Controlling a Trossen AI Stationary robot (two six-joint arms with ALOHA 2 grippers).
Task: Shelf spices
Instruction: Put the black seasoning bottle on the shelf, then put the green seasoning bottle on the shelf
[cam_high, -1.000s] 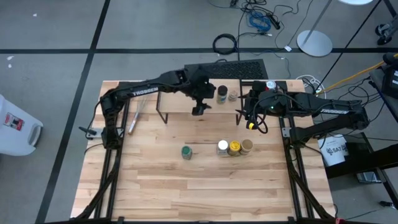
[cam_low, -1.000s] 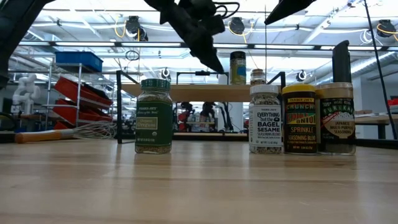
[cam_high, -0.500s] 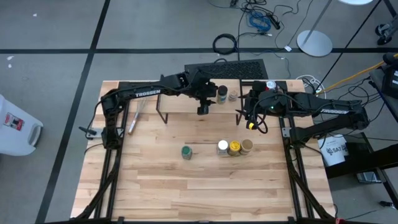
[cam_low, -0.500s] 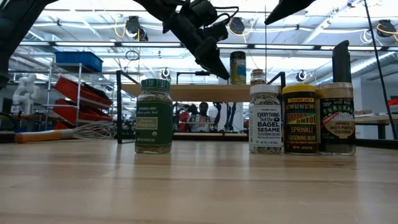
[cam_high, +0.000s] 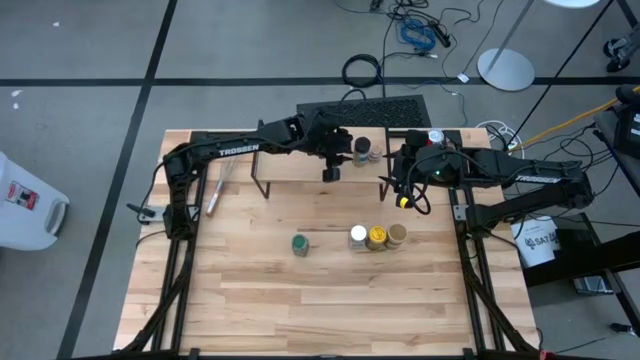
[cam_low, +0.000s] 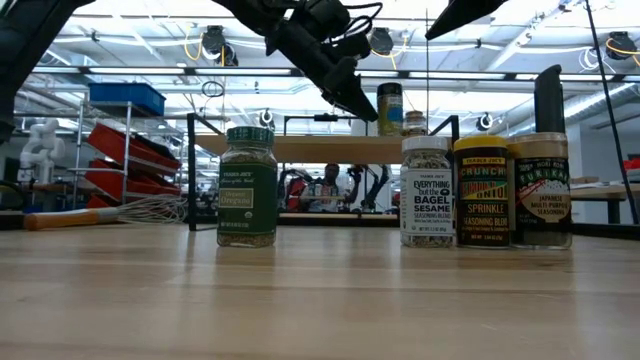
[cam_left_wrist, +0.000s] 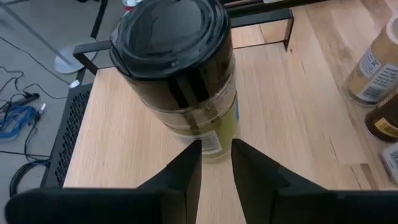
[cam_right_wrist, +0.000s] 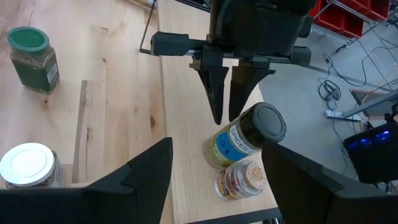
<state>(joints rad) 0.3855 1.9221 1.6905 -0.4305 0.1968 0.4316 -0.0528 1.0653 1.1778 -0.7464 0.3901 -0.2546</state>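
The shelf (cam_high: 290, 166) stands at the table's far side. A yellow-bodied, dark-lidded spice jar (cam_high: 361, 150) and a tan-lidded jar (cam_high: 375, 155) stand on its right part. My left gripper (cam_right_wrist: 225, 117) is above the shelf just left of the dark-lidded jar (cam_left_wrist: 177, 74), fingers almost together, tips at its side. My right gripper (cam_right_wrist: 214, 186) hovers open off the shelf's right end (cam_high: 395, 182). Several more spice jars stand on the table: a green-lidded one (cam_low: 247, 186) alone, and white-lidded (cam_low: 426, 190), yellow (cam_low: 482, 190) and tan-lidded (cam_low: 541, 190) ones in a row. My left gripper touches the dark-lidded jar's side (cam_right_wrist: 231, 129) with the tips of its nearly closed fingers (cam_right_wrist: 217, 106), nothing between them. The fingers slant down from the table's left. The jar rests on the shelf and leans a little away from them.
A wire whisk (cam_high: 215, 190) lies on the table left of the shelf. A black textured mat and a red can (cam_high: 436, 137) are at the far edge. The near half of the table (cam_high: 320, 300) is bare wood. People (cam_low: 330, 185) show in the room behind.
My left gripper has moved toward the table's right along the shelf, and its fingers have closed up. The dark-lidded jar has slid a little to the right on the shelf, closer to the tan-lidded jar.
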